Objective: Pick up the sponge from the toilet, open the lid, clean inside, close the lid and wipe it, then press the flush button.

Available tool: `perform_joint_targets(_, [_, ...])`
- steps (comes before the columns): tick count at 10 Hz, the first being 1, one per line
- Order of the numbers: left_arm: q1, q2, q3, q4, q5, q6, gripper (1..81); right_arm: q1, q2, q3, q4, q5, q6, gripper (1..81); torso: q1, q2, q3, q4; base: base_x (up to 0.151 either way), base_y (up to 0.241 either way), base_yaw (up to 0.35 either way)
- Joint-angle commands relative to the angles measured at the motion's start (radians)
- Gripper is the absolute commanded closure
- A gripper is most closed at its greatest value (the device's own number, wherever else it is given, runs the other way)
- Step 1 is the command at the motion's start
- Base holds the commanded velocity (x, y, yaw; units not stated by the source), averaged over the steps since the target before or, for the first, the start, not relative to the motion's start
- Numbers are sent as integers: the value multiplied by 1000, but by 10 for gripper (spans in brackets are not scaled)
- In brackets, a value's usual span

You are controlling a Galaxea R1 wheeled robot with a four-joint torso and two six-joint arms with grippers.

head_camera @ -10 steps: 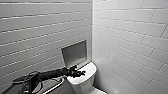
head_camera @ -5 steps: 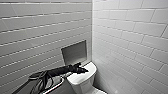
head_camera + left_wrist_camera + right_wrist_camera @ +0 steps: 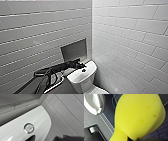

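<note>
In the middle of the flat white tank top [image 3: 38,117] sits the small round chrome-rimmed flush button [image 3: 29,128]. The dark left gripper [image 3: 80,66] hangs just beside it over the tank of the white glossy ceramic toilet [image 3: 86,81]. Whether that gripper is open or closed cannot be told. The bright yellow sponge [image 3: 139,116] is pinched narrow at one end, clamped in the right gripper [image 3: 132,139] above a dark blue tiled floor [image 3: 109,112]. Pale rectangular wall tiles [image 3: 130,37] line the corner.
</note>
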State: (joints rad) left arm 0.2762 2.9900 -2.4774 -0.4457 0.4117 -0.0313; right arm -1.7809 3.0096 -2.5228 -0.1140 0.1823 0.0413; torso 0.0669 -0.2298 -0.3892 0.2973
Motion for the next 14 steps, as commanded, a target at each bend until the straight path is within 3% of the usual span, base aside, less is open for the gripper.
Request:
perform_joint_targets(1, [-237, 37, -58, -5, 29, -2, 10, -6, 10, 15, -26, -72, -4, 811, 0, 0, 3, 0, 0, 0, 0])
perform_joint_targets(5, [-258, 109, -175, 39, 29, -2, 10, 4, 14, 16, -26, -72, -5, 811, 1, 1, -18, 0, 0, 0, 0])
perform_joint_targets(6, [-258, 118, -198, 41, 29, -2, 811, 1, 18, 16, -26, -72, -6, 811, 1, 1, -18, 0, 0, 0, 0])
perform_joint_targets(9, [-255, 129, -244, 45, 21, -2, 811, -3, 19, 16, -26, -72, -6, 811, 1, 1, -18, 0, 0, 0, 0])
perform_joint_targets(13, [-239, 149, -316, 82, 4, -2, 811, -3, 24, 18, -29, -72, -6, 811, 0, 1, -127, 0, 0, 0, 0])
perform_joint_targets(14, [-239, 147, -319, 87, -1, -2, 811, -3, 25, 18, -36, -72, -8, 811, 1, 1, -84, 0, 0, 0, 0])
